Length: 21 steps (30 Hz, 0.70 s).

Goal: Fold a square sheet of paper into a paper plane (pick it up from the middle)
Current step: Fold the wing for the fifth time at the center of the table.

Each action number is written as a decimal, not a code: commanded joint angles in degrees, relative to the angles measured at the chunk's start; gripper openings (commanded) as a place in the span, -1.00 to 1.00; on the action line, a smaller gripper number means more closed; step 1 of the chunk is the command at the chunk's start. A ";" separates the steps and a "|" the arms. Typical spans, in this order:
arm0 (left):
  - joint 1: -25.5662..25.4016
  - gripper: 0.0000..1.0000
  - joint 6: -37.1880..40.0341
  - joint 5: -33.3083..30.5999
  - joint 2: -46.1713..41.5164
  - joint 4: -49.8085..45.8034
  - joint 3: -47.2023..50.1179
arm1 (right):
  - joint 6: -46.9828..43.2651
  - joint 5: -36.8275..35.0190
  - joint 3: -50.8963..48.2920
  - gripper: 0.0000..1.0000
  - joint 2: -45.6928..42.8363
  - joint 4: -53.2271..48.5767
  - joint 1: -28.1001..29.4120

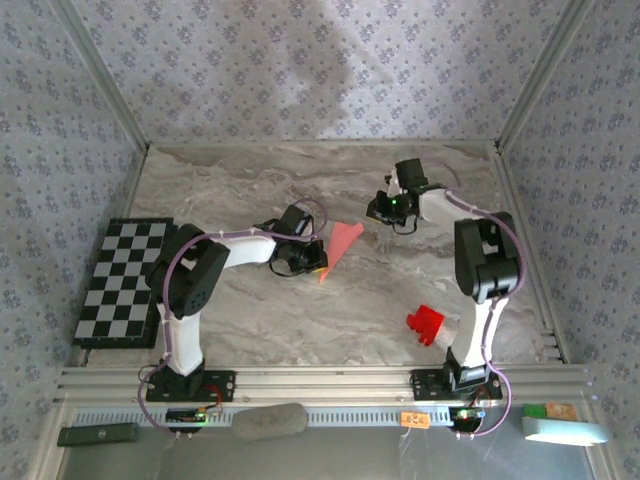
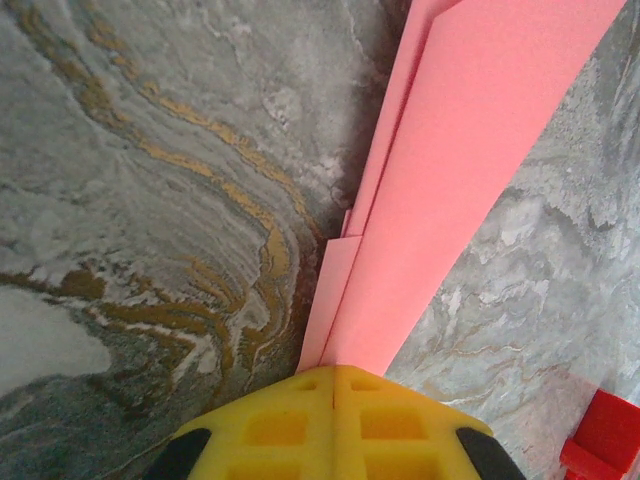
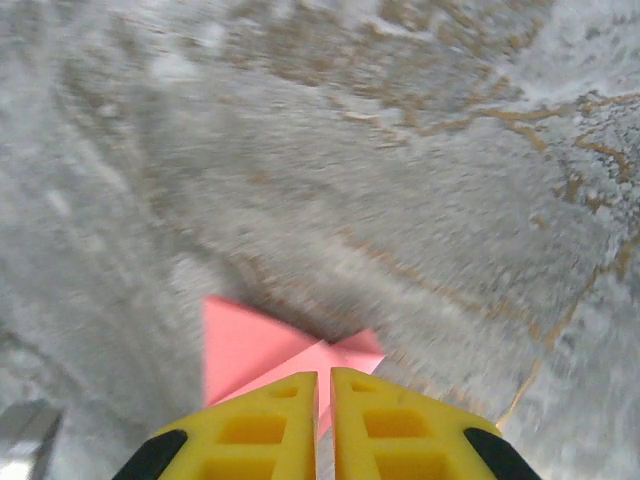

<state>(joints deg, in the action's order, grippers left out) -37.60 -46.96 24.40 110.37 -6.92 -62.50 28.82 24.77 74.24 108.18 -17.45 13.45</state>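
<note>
Grey-veined marble desk from above: the paper plane, matte salmon-pink, is mid-desk, already a slim pointed wedge, so folding seems mostly done. Left wrist: the left gripper presses on its layered, crisp-edged nose. Right wrist, blurred: the right gripper is nearly closed over a pink corner; contact unclear.

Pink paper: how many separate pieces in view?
1. The folded paper plane is mid-table, with one end pressed under the left gripper and the other end beside the right gripper. The arms could hide a scrap.
</note>
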 commanded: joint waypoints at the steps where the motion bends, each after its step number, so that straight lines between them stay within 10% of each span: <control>1: -0.44 -1.00 1.13 -3.40 3.46 -7.12 1.07 | -0.35 0.01 -4.60 -0.74 -4.38 1.75 2.84; 21: -0.49 -1.00 0.83 -3.57 3.63 -7.61 0.90 | 3.41 1.09 -6.47 -1.00 6.78 3.84 11.59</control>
<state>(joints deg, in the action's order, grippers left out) -37.63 -46.98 24.40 110.65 -7.77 -63.11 32.14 27.90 66.76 112.33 -12.78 25.89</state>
